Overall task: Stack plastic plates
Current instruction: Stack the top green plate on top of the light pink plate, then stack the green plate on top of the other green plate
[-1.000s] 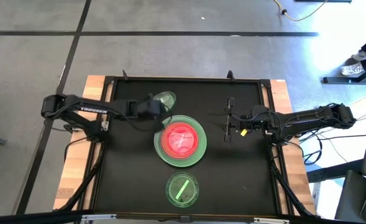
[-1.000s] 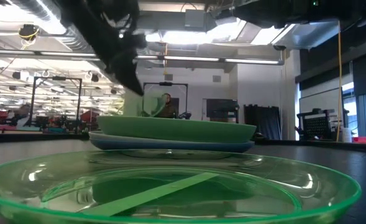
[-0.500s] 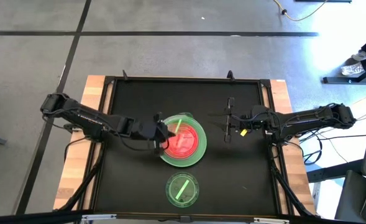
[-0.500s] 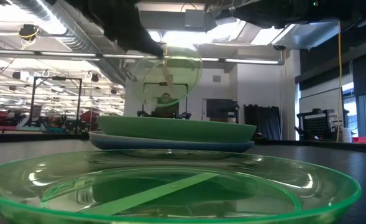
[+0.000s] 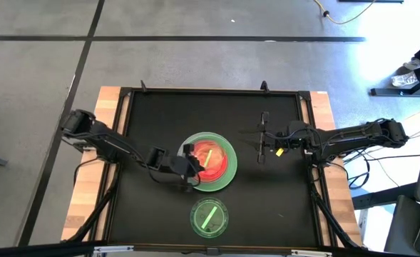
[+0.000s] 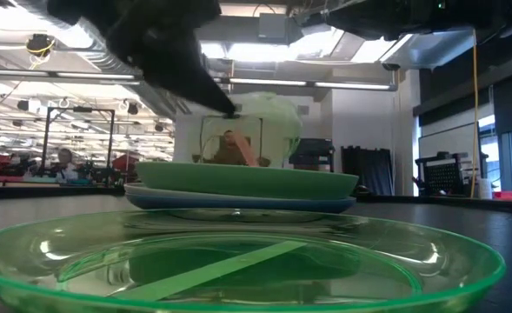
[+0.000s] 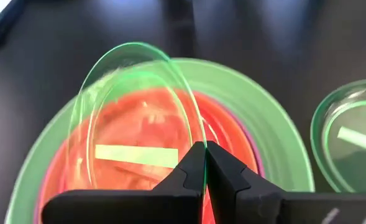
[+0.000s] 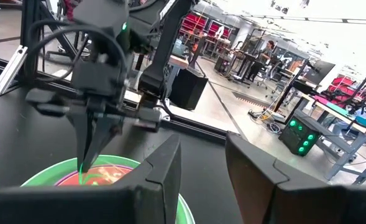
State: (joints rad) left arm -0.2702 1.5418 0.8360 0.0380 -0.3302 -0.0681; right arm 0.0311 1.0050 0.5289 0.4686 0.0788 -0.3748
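Overhead and wrist views of a two-arm plate-stacking rig. At left, the left arm reaches across the black table [image 5: 152, 114] to the plate stack at its centre. The left gripper [image 7: 205, 163] is clamped on the rim of a small clear green plate [image 7: 133, 118], which it holds tilted on edge over the small red plate [image 5: 211, 161]. The red plate lies on the large green plate [image 5: 224, 179]; in the low view a blue plate [image 6: 238, 203] shows beneath that green one. A second small green plate [image 5: 210, 216] lies flat on the table nearer the front edge, apart from the stack. At right, the right gripper [image 8: 201, 165] waits beside the stack, fingers apart and empty.
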